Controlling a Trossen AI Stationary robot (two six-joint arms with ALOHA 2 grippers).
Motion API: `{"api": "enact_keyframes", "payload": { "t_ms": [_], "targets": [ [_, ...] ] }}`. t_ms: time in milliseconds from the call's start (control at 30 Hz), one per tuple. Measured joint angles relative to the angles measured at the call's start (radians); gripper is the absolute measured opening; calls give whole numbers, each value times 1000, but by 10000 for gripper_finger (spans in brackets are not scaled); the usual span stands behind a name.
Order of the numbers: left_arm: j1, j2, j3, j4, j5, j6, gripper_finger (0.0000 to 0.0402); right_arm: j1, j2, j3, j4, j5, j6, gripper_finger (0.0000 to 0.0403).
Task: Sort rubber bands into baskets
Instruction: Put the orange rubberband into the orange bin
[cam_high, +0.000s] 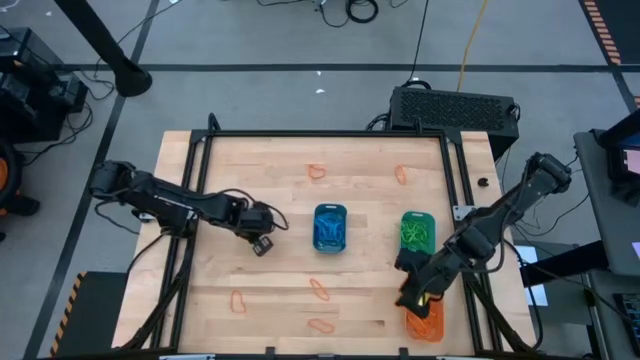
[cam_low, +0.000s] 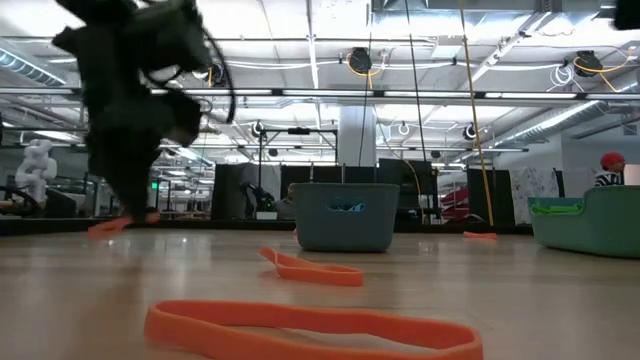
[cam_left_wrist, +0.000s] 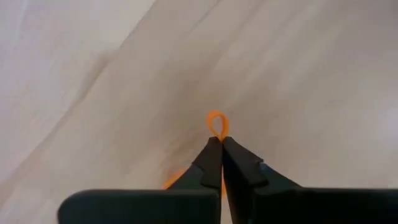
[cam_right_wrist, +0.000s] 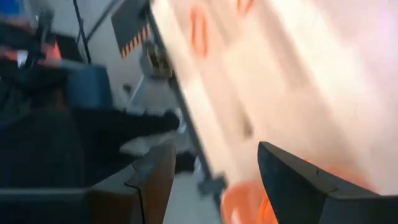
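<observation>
Three baskets stand on the wooden table: blue in the middle, green to its right, orange at the near right edge. My left gripper points down at the table left of the blue basket, shut on an orange rubber band. My right gripper hangs open over the orange basket, with nothing between its fingers. More orange rubber bands lie flat on the table. My left gripper pinches the orange rubber band between its two fingertips, coming from above and pointing steeply down. A small loop of the band sticks out beyond the tips. In the low view the band's free end lies on the table.
Loose orange bands lie at the far middle, far right, near left and near middle. The blue and green baskets hold bands of their own colours. A black metal frame borders the table.
</observation>
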Motion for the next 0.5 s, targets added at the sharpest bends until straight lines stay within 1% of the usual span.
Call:
{"api": "enact_keyframes", "payload": {
  "t_ms": [100,233,333,500],
  "targets": [
    [-16,-14,52,62,-4,-1,4,-33,2,0,22,96,-77,219],
    [-24,-43,125,225,-6,1,3,-80,4,0,78,245,-192,219],
    [-28,-64,162,387,-9,-1,3,-108,4,0,150,343,-294,219],
    [-35,-76,183,700,-16,-8,3,-156,14,0,302,431,-472,219]
  ]
}}
